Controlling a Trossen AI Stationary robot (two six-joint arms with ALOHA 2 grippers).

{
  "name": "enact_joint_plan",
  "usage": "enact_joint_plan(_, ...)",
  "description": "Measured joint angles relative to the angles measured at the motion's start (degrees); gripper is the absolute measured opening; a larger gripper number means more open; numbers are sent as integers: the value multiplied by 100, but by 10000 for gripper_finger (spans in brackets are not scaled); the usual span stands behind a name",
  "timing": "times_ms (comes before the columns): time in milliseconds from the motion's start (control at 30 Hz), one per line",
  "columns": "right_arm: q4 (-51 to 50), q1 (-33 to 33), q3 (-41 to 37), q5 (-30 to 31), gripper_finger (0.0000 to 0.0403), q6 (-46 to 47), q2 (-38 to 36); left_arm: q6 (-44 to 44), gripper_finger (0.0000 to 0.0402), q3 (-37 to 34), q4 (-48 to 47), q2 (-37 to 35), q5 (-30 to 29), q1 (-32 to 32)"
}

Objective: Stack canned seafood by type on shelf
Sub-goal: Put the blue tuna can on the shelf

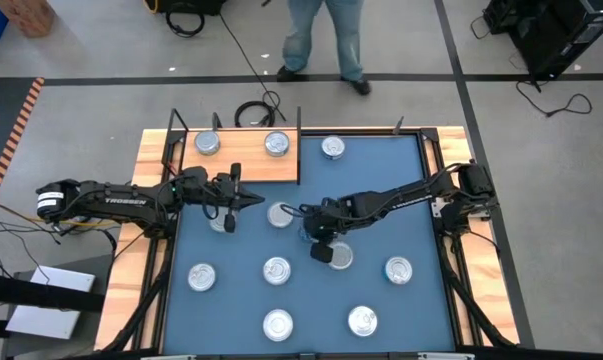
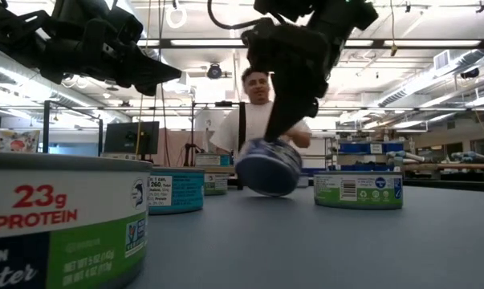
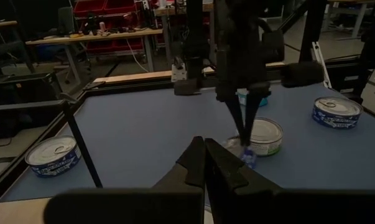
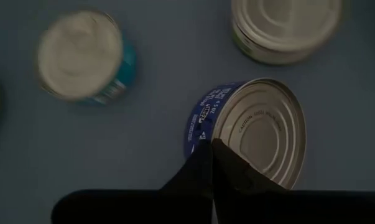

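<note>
From above, the right gripper (image 1: pixel 321 243) reaches toward the middle of the blue mat (image 1: pixel 411 200) on the desk and pinches a blue-labelled tin (image 1: pixel 319 240), mostly hidden under the arm. A tin (image 1: pixel 338 258) lies just beside it and another tin (image 1: pixel 281 214) sits close on the shelf side. The left gripper (image 1: pixel 243 196) hangs at the front edge of the wooden shelf (image 1: pixel 246 165), which carries two tins (image 1: pixel 208 143) and (image 1: pixel 276 144). More tins are scattered over the mat, and a person (image 1: pixel 326 40) stands beyond the desk.

At desk height, the held tin (image 2: pixel 267 166) is tilted, its lower edge at the mat, with a green-labelled tin (image 2: pixel 359 190) to one side and a teal-labelled tin (image 2: pixel 176 189) to the other.

In the left wrist view, the left gripper's fingers (image 3: pixel 204 163) are pressed together on nothing; the right arm stands ahead.

In the right wrist view, the fingers (image 4: pixel 227 165) clamp the tin's rim (image 4: pixel 249 127).
</note>
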Motion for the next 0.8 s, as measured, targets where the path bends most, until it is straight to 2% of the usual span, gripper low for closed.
enact_joint_plan(567,647,-679,4,-1521,1,921,0,-167,6,0,-21,1,4,0)
enact_joint_plan(800,432,-916,9,-1707,1,866,0,-162,6,0,-21,0,7,0)
